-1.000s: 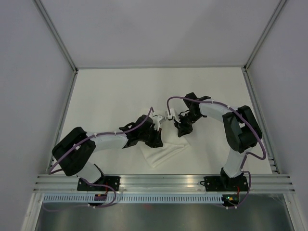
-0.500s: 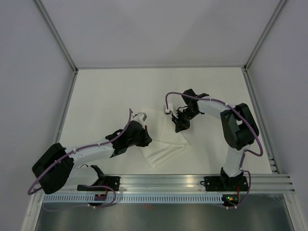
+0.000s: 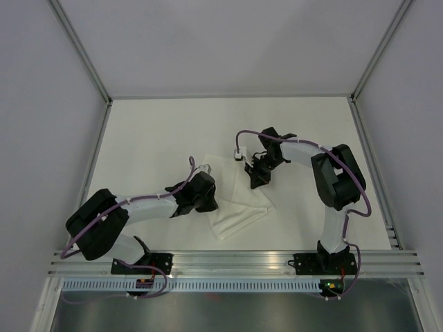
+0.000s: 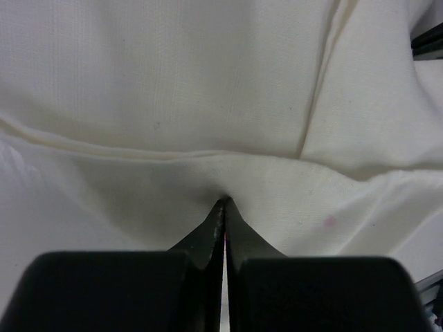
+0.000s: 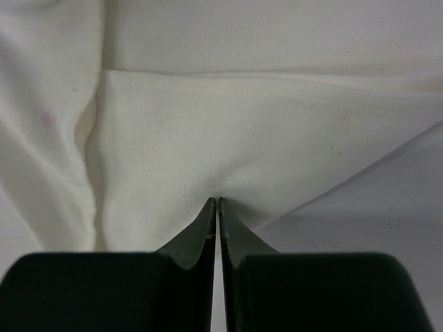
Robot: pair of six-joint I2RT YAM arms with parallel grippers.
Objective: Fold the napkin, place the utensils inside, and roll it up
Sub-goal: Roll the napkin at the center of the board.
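The napkin (image 3: 239,206) lies on the worktop (image 3: 159,131) close to its near edge and about midway between its left and right edges; it is not flat and square but a rumpled shape with layers overlapping, and both wrist views show a hemmed edge lying across a second layer of cloth, so I judge the folding begun but not finished; the left gripper (image 4: 223,207) has its jaws pressed together with a pucker of the napkin drawn into the tips, on the cloth's left side; the right gripper (image 5: 216,205) has its jaws all but together, with only a hairline gap, nipping the cloth near an edge on the far right side, bare worktop showing just beyond; the two hold points are near each other but apart, which suits lifting or carrying a flap over; no utensils show in any view, so I take it that placing them inside is not yet done; nor is there any sign of a roll; most of the task is left.
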